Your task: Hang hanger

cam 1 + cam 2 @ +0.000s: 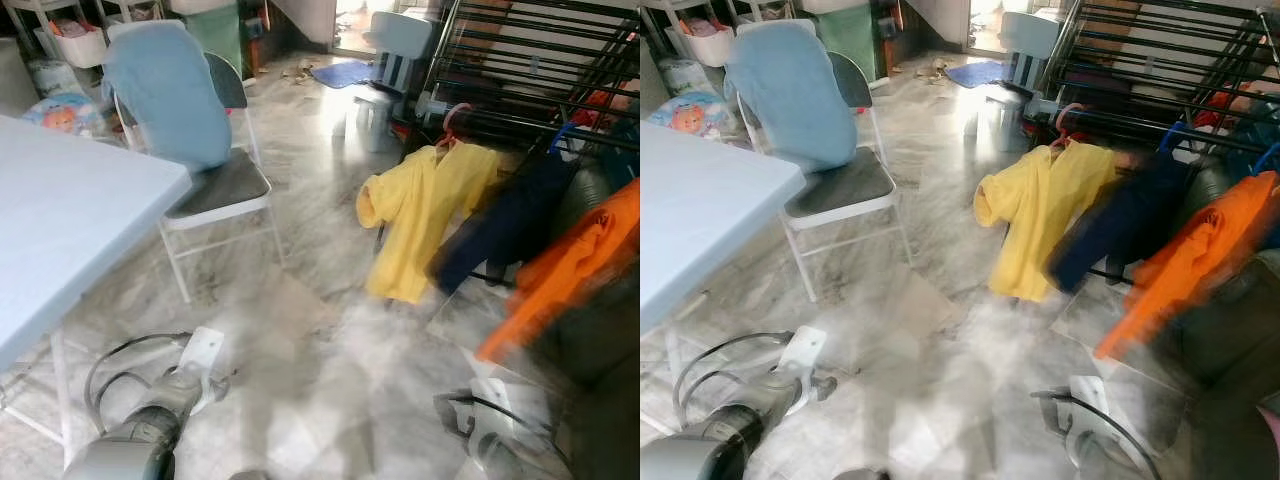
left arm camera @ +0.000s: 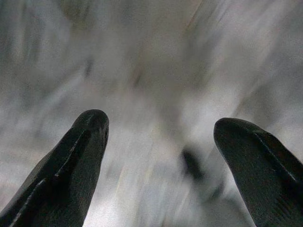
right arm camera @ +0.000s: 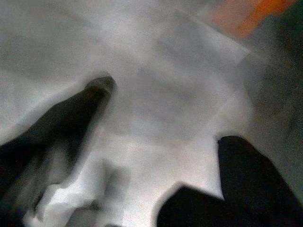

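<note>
Marble floor (image 1: 320, 250), pale and glossy, spreads out from the black drying rack (image 1: 530, 60) that I take as my landmark at the far right of the head views. On the near side of the rack hang three garments: a yellow shirt (image 1: 420, 215) on a pink hanger (image 1: 452, 122) at the rack's left end, a dark navy garment (image 1: 510, 225) just beside it, and an orange garment (image 1: 570, 265) nearest my right side, blurred. Well to the left of the rack stands a folding chair (image 1: 225, 185) with a light blue cloth (image 1: 170, 90) draped over its back, and farther left again is the corner of a pale blue table (image 1: 70, 220). Beyond the rack's left end I can make out a blue mat (image 1: 345, 72) on the floor.

My left arm (image 1: 150, 420) and right arm (image 1: 500, 425) both hang low at the bottom of the head views, well short of the rack. In the wrist views, the left gripper (image 2: 158, 125) has its fingers spread wide over blurred floor, holding nothing; the right gripper (image 3: 163, 118) is likewise spread apart and empty, with a smear of orange at the edge of its picture.
</note>
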Robot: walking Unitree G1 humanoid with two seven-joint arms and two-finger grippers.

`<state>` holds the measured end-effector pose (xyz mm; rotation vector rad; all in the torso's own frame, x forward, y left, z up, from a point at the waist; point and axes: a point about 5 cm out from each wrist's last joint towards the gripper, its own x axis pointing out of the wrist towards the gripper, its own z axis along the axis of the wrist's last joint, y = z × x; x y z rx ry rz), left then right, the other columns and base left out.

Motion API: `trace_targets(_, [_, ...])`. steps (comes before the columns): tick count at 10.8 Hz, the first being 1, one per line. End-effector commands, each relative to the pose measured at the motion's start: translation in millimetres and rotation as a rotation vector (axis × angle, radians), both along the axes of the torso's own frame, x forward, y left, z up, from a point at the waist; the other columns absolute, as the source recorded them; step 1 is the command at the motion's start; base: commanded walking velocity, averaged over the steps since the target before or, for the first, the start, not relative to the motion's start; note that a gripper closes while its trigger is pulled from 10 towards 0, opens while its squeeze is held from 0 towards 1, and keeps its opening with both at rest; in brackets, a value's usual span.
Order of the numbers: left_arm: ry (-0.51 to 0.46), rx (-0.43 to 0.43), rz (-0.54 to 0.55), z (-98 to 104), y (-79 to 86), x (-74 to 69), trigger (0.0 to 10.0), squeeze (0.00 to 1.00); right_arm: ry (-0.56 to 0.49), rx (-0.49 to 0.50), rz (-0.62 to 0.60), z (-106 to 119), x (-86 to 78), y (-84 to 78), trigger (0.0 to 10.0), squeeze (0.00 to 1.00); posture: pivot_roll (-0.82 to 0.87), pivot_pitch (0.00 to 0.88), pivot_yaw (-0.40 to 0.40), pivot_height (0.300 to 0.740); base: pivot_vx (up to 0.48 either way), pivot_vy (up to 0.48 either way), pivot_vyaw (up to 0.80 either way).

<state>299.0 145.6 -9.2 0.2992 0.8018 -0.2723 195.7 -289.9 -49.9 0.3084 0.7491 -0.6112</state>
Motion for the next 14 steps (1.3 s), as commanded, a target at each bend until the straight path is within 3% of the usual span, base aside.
trace_targets(1, [-0.063, 0.013, -0.060, 10.3, -10.0, 10.1, 10.0, 0.00, -0.011, -0.014, -0.123, -3.5, -14.4, -7.3, 10.0, 0.00, -0.01, 0.000, -0.037, 0.740, 0.000, 0.000, 0.00])
trace_targets(3, [-0.054, 0.002, -0.057, 6.6, -15.3, 6.4, 10.0, 0.00, 0.050, -0.033, -0.041, -15.1, -26.2, 7.7, 10.0, 0.00, -0.04, 0.000, -0.019, 0.740, 0.000, 0.000, 0.00])
trace_targets(5, [-0.093, 0.018, -0.063, 10.2, -16.0, 10.0, 10.0, 0.00, 0.034, -0.089, -0.031, -9.8, -22.8, 0.9, 10.0, 0.00, -0.04, 0.000, -0.020, 0.740, 0.000, 0.000, 0.00])
trace_targets(6, [-0.206, 0.051, -0.008, 28.5, -12.2, 26.9, 10.0, 0.00, -0.020, -0.185, 0.043, 6.5, -6.9, -13.7, 10.0, 0.00, -0.03, 0.000, -0.022, 0.740, 0.000, 0.000, 0.00])
trace_targets(8, [-0.483, 0.023, -0.106, 94.2, -36.4, 70.4, 10.0, 0.00, -0.239, -0.347, 0.252, 68.4, 56.9, -35.7, 10.0, 0.00, -0.02, 0.000, -0.032, 0.740, 0.000, 0.000, 0.00])
trace_targets(9, [-0.597, 0.012, -0.165, 127.1, -49.9, 85.5, 10.0, 0.00, -0.363, -0.388, 0.373, 101.1, 86.1, -34.4, 10.0, 0.00, -0.01, 0.000, -0.039, 0.740, 0.000, 0.000, 0.00])
trace_targets(10, [-0.677, 0.016, -0.261, 161.8, -62.7, 98.1, 10.0, 0.00, -0.502, -0.428, 0.524, 141.5, 116.1, -25.6, 10.0, 0.00, 0.02, 0.000, -0.047, 0.740, 0.000, 0.000, 0.00])
trace_targets(11, [-0.656, -0.008, -0.278, 166.6, -63.5, 100.1, 10.0, 0.00, -0.537, -0.445, 0.587, 153.8, 126.1, -17.3, 10.0, 0.00, 0.03, 0.000, -0.043, 0.740, 0.000, 0.000, 0.00])
trace_targets(12, [-0.606, -0.031, -0.329, 164.5, -58.7, 99.5, 10.0, 0.00, -0.587, -0.444, 0.650, 157.0, 135.1, 6.3, 10.0, 0.00, 0.02, 0.000, -0.019, 0.740, 0.000, 0.000, 0.00])
trace_targets(13, [-0.627, -0.084, -0.311, 155.0, -50.9, 94.8, 10.0, 0.00, -0.628, -0.429, 0.733, 150.1, 133.2, 37.9, 10.0, 0.00, 0.01, 0.000, -0.001, 0.740, 0.000, 0.000, 0.00])
trace_targets(14, [-0.659, -0.107, -0.282, 141.9, -43.5, 87.3, 10.0, 0.00, -0.655, -0.421, 0.796, 147.9, 126.0, 59.1, 10.0, 0.00, 0.01, 0.000, 0.002, 0.740, 0.000, 0.000, 0.00])
